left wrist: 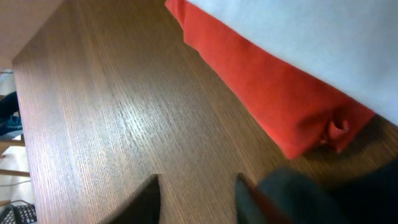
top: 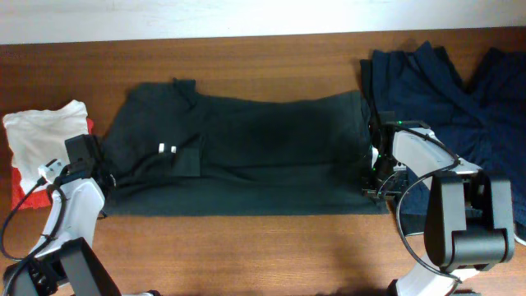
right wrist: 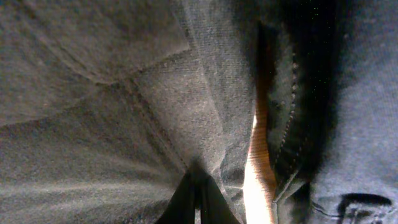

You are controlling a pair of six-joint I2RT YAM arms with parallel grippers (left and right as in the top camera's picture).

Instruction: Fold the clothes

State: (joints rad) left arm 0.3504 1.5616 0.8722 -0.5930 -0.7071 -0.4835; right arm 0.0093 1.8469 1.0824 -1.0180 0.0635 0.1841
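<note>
Two pincers | left pincer (left wrist: pixel 196 199) apart, empty, above table (left wrist: pixel 93 124) | right pincer (right wrist: pixel 199 200) pinching T-shirt (top: pixel 246 156)

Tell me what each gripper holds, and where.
Right gripper appears to pinch the black T-shirt at the edge beside the navy garment. Left gripper is open, holding nothing.

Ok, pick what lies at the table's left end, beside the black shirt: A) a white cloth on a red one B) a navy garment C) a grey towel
A: the white cloth rests on the red cloth left of the black shirt; the navy garment is at the right.
</note>
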